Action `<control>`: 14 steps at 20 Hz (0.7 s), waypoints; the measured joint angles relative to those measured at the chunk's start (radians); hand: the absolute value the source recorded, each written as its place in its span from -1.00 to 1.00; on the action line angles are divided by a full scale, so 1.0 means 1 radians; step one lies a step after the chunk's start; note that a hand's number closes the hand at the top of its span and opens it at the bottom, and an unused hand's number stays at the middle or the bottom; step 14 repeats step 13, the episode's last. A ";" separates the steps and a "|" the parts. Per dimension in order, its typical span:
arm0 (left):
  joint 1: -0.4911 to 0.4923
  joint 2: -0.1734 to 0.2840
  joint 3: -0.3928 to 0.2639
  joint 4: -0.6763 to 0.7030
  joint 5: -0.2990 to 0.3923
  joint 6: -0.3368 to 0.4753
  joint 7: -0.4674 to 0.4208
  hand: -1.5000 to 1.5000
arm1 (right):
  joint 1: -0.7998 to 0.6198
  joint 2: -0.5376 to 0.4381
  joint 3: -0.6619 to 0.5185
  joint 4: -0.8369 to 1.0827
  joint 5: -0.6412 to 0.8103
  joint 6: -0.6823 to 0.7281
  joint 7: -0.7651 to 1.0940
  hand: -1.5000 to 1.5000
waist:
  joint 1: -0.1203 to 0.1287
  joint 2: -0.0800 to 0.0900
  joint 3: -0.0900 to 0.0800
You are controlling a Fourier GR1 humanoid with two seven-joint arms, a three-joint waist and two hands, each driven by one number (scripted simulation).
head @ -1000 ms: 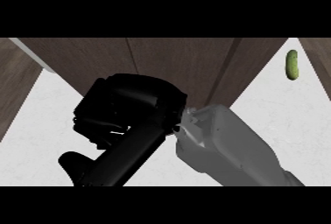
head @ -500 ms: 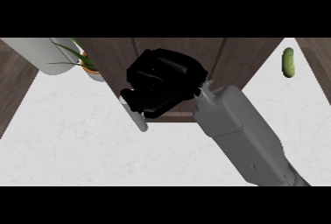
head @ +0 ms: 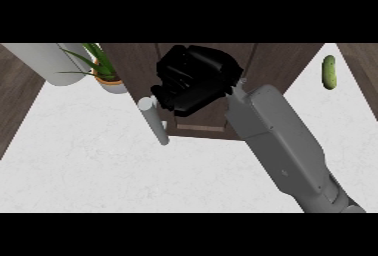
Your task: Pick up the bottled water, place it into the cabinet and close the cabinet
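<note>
My right hand (head: 196,82) is bunched with curled fingers against the front of the dark wooden cabinet (head: 277,62) at the top middle of the head view. Its grey forearm runs up from the lower right. A pale grey bar (head: 156,125), which looks like the cabinet door's handle, stands out just left of and below the hand, apart from the fingers. I see no bottled water anywhere; the hand and the cabinet front hide what lies behind them. My left hand does not show.
A potted green plant (head: 103,67) and a large pale grey cylinder (head: 44,62) stand left of the cabinet. A green cucumber (head: 329,72) lies on the white counter (head: 111,170) to the right.
My right hand has moved away from me and up toward the cabinet front. The brown panel that covered the upper left has swung away, uncovering the plant and the grey cylinder.
</note>
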 measured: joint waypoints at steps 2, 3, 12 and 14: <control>-0.007 -0.010 0.006 -0.001 -0.002 -0.003 0.013 -1.00 | -0.014 0.011 -0.002 0.012 0.019 -0.002 -0.015 -1.00 | 0.000 0.001 0.000; -0.015 -0.018 0.001 -0.001 -0.009 -0.003 0.014 -1.00 | -0.026 0.018 0.000 0.023 0.033 -0.004 -0.022 -1.00 | 0.002 0.002 -0.002; -0.069 -0.042 -0.022 -0.014 -0.041 0.005 0.043 -1.00 | -0.081 0.042 -0.002 0.073 0.103 -0.032 -0.064 -1.00 | 0.008 0.008 -0.005; -0.078 -0.043 -0.026 -0.011 -0.046 0.004 0.046 -1.00 | -0.086 0.042 -0.003 0.078 0.105 -0.029 -0.065 -1.00 | 0.008 0.009 -0.006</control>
